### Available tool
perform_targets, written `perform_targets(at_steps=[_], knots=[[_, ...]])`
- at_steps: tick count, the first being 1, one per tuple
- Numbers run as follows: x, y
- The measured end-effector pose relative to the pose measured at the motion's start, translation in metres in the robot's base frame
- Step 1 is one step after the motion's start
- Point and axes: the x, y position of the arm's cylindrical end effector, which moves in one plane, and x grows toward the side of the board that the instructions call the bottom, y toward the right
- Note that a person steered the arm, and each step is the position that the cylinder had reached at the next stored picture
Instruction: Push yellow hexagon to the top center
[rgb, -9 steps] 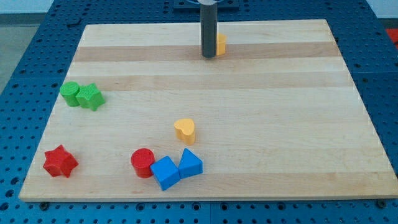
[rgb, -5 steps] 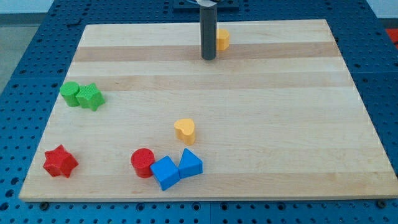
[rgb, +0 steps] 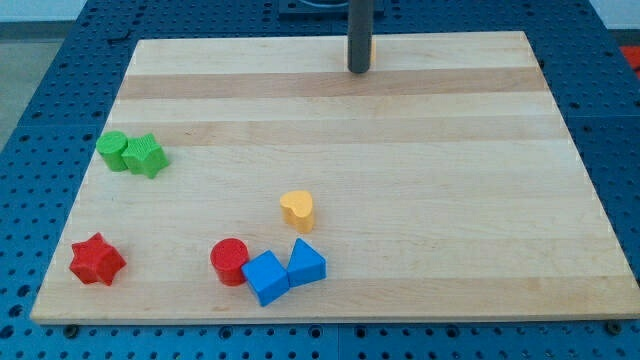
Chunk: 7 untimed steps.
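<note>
The yellow hexagon (rgb: 371, 47) is seen only as a thin sliver at the right side of the rod, near the board's (rgb: 450, 150) top edge at about its centre; the rest of it is hidden behind the rod, so its facing and long axis cannot be made out. My tip (rgb: 358, 70) is set down on the board just below and left of that sliver, apparently touching it; the rod carries nothing and has no jaws to grade as wide or narrow. No containers are present. Little room is left between the tip and the top edge, while open board lies to its left, right and below. Well below the tip a yellow heart (rgb: 297, 209) is noted, and farther down a red cylinder (rgb: 229, 261), a blue cube (rgb: 265, 277) and a blue prism (rgb: 306, 263) are bunched together. Far to the lower left two green blocks (rgb: 131, 153) are touching, and a red star (rgb: 97, 260) sits near the bottom-left corner.
</note>
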Motion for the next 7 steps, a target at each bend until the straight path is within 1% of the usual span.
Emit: perform_targets(at_steps=[1,2,4,5,6,7], knots=[[0.000,0.021],[-0.007,0.025],[-0.023,-0.004],[-0.024,-0.022],[-0.020,-0.015],[0.010,0.015]])
